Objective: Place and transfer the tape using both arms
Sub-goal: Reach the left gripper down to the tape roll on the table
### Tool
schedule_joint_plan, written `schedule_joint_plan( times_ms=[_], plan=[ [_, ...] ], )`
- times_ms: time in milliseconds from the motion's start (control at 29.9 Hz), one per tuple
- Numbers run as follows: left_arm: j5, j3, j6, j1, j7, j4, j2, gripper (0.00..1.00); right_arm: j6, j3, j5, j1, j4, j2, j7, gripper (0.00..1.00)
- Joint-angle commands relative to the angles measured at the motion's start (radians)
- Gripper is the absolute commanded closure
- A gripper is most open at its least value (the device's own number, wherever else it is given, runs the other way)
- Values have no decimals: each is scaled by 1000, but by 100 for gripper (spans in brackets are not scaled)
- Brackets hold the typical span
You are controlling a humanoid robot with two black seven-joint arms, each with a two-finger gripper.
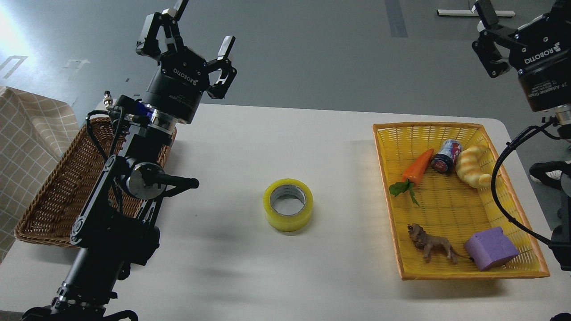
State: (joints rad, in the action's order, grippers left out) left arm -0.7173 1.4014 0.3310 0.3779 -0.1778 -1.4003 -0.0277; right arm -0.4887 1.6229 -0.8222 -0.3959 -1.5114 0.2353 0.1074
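The tape [287, 204], a yellow roll with a grey-white core, lies flat near the middle of the white table [267, 147], touched by nothing. My left gripper [203, 26] is open and empty, raised high over the table's far left edge, well up and left of the tape. My right gripper [513, 18] is raised at the top right, above and beyond the yellow basket. One finger [485, 9] shows spread wide; the other is cut off by the frame edge. It holds nothing.
A yellow basket [381, 178] at the right holds a toy carrot [417, 167], a can [446, 155], a croissant toy [473, 166], a toy lion [430, 243] and a purple block [490, 248]. A brown wicker basket [58, 187] sits at the left, partly behind my left arm.
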Motion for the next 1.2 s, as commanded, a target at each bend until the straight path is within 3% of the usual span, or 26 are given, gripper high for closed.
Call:
schedule_joint_plan(
  times_ms=[0, 167, 368, 468, 569, 703, 903, 1171],
  plan=[
    [-7, -2, -1, 12, -3, 1, -14, 1, 0, 0, 0, 0, 0, -1, 0, 0],
    [-108, -15, -6, 61, -5, 3, -23, 1, 0, 0, 0, -1, 0, 1, 0, 0],
    [-609, -24, -40, 116, -25, 1, -29, 1, 0, 2, -2, 0, 11, 1, 0, 0],
    [-718, -53, -40, 125, -29, -2, -29, 2, 0, 2, -2, 2, 14, 1, 0, 0],
    [-745, -158, -49, 138, -25, -31, -44, 2, 0, 2, -2, 5, 14, -1, 0, 0],
    [-745, -202, -64, 142, -22, -40, -84, 2, 0, 2, -2, 6, 16, 1, 0, 0],
    [-798, -232, -125, 165, -22, -40, -106, 1, 0, 2, -2, 12, 17, 1, 0, 0],
    [-1304, -370, -239, 173, -25, -25, -126, 2, 0, 2, -2, 25, 17, 1, 0, 0]
  ],
)
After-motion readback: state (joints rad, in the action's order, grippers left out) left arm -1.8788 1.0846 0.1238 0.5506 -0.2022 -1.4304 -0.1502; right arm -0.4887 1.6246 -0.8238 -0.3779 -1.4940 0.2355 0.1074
